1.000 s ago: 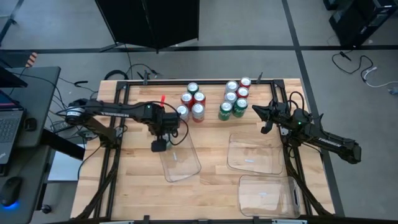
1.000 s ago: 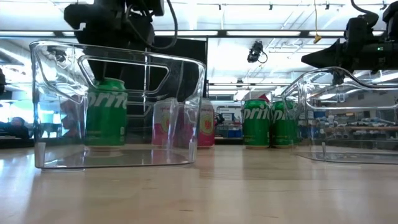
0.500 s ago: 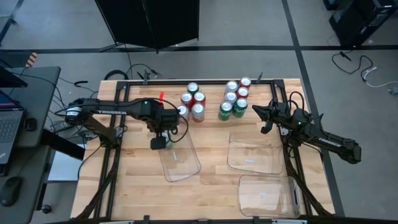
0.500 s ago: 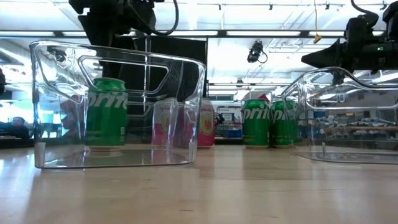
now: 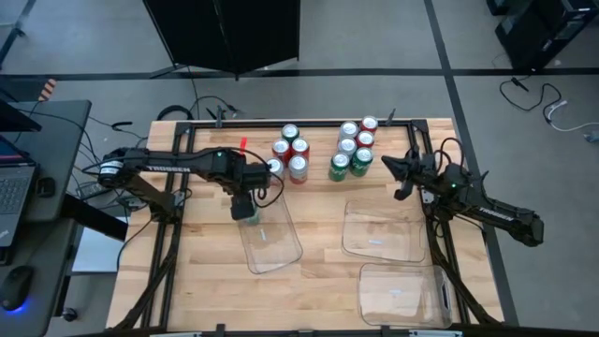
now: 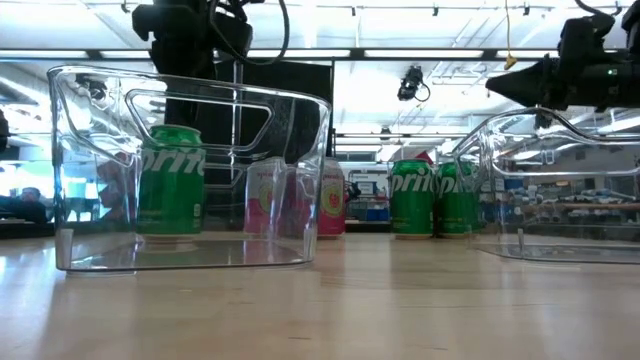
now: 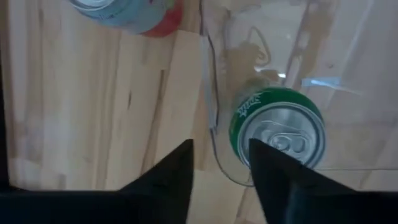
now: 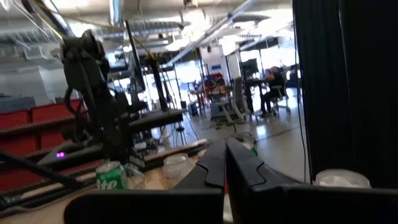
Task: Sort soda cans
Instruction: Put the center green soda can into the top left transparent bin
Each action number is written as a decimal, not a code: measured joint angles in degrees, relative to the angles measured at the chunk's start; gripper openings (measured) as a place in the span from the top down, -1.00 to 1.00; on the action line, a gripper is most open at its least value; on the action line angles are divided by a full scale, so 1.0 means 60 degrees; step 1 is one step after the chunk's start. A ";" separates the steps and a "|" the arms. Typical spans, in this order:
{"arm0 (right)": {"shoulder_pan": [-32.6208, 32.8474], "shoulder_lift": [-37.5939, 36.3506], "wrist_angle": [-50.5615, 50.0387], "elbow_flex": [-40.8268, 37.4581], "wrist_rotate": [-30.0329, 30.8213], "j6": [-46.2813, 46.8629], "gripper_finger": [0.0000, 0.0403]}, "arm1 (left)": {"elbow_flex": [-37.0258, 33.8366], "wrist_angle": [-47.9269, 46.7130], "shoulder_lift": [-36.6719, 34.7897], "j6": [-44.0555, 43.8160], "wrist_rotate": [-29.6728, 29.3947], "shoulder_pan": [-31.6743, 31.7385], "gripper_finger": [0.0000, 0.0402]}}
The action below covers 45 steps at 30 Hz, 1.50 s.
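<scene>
A green soda can (image 7: 277, 130) stands upright on the floor of the left clear tray (image 5: 273, 241), in its far-left corner (image 6: 170, 180). My left gripper (image 7: 221, 149) hangs open above that corner (image 5: 243, 211), clear of the can. The other cans stand in two clusters by the far edge. One is red, silver and green (image 5: 291, 155); the other is green, silver and red (image 5: 354, 148). My right gripper (image 5: 391, 167) is shut and waits in the air to the right of the second cluster (image 8: 225, 152).
Two more clear trays lie on the right half of the table, one in the middle (image 5: 379, 229) and one by the near edge (image 5: 402, 292). A black frame rail (image 5: 309, 122) runs along the far edge behind the cans. Bare wood (image 5: 197, 271) shows left of the left tray.
My left gripper has risen from the tray's far-left corner and drawn back a little toward the far edge, uncovering the green can. The can has stayed upright in the tray.
</scene>
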 joint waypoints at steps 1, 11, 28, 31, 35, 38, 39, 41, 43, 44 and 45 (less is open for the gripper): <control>0.0000 0.0000 0.0179 0.0000 0.0000 0.0001 0.99 | 0.0000 0.0001 0.0000 0.0035 -0.0046 0.0000 0.39; 0.0067 0.0267 0.1393 0.0000 -0.0009 -0.0637 0.99 | -0.0707 0.2417 -0.1202 0.1073 -0.1094 0.0000 0.97; 0.0843 0.5308 0.2633 0.1898 0.0052 -0.0819 0.86 | -0.5767 0.9940 -0.5511 0.2965 0.0390 0.0000 0.99; 0.0960 0.6731 0.2497 0.2622 0.0555 -0.0538 0.77 | -0.6572 1.0875 -0.6158 0.3153 0.0597 0.0000 0.99; 0.1133 0.8543 0.1799 0.3558 0.1035 -0.0464 0.56 | -0.7456 1.1963 -0.6864 0.3138 0.0608 -0.0002 0.99; 0.1352 0.9636 0.1116 0.4227 0.1372 -0.0311 0.37 | -0.7992 1.2559 -0.7327 0.3256 0.0606 -0.0007 0.98; 0.1445 0.9945 0.0835 0.4439 0.1557 -0.0247 0.30 | -0.8147 1.2762 -0.7437 0.3270 0.0606 -0.0007 0.98; 0.1648 1.0443 0.0276 0.4859 0.1973 -0.0226 0.17 | -0.8407 1.3012 -0.7644 0.3274 0.0608 -0.0007 0.98; 0.1856 1.0828 -0.0315 0.5259 0.2563 -0.0211 0.02 | -0.8591 1.3178 -0.7798 0.3272 0.0606 -0.0007 0.98; 0.1955 1.0991 -0.0627 0.5463 0.2824 -0.0173 -0.04 | -0.8664 1.3207 -0.7852 0.3274 0.0607 -0.0007 0.98; 0.2036 1.1133 -0.0976 0.5683 0.3055 -0.0157 -0.11 | -0.8730 1.3222 -0.7887 0.3273 0.0606 -0.0007 0.98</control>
